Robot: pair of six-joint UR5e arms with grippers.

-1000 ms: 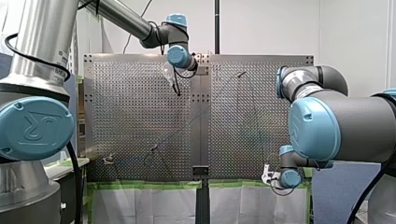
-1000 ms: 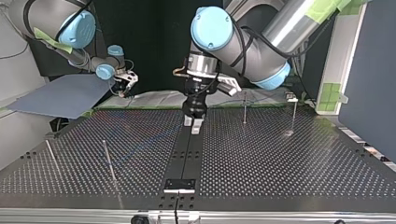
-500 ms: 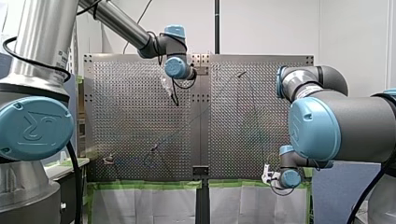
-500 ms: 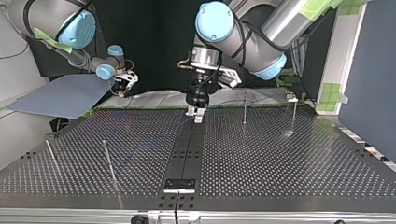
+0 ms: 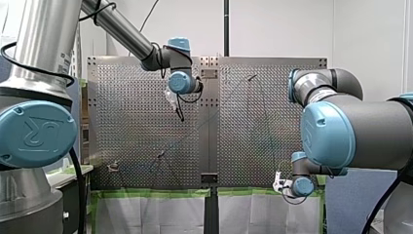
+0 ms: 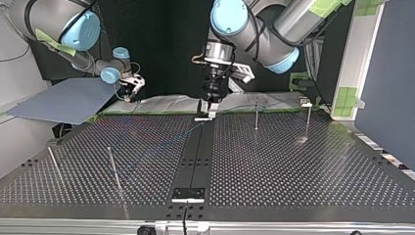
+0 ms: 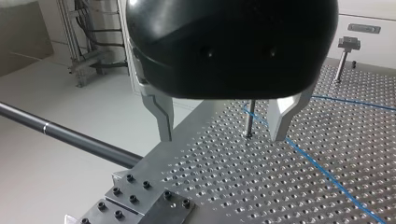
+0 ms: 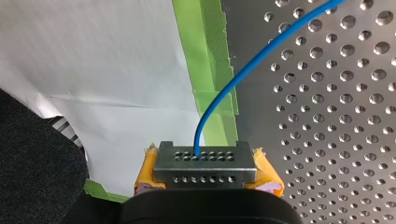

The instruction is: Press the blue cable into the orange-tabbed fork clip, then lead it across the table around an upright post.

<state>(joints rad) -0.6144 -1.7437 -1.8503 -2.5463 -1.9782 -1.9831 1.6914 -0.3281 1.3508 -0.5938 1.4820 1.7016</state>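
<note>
The blue cable [image 8: 243, 74] comes out of my right gripper [image 8: 205, 161], whose yellow-padded fingers are shut on it just off the table's taped edge. It also shows in my right gripper [image 6: 129, 96] at the top view's far left. From there it runs faintly across the plate [image 6: 147, 157]. My left gripper [image 7: 222, 126] hangs open above the plate with nothing held; a thin upright post [image 7: 250, 119] stands ahead between its metal fingers, and the cable [image 7: 327, 172] passes beside it. The small fork clip [image 7: 348, 45] stands further off. My left gripper [image 6: 207, 111] hovers near the far middle seam.
Upright posts stand at the top view's far right [image 6: 256, 113], [image 6: 308, 121] and near left [image 6: 113, 167], [image 6: 52, 161]. A black bracket [image 6: 188, 194] sits on the middle seam at the near edge. Green tape [image 8: 205, 51] and white sheeting line the table's edge.
My left arm has carried its open gripper away from the top view's camera, toward the far edge along the middle seam. My right arm has stayed still, holding the cable.
</note>
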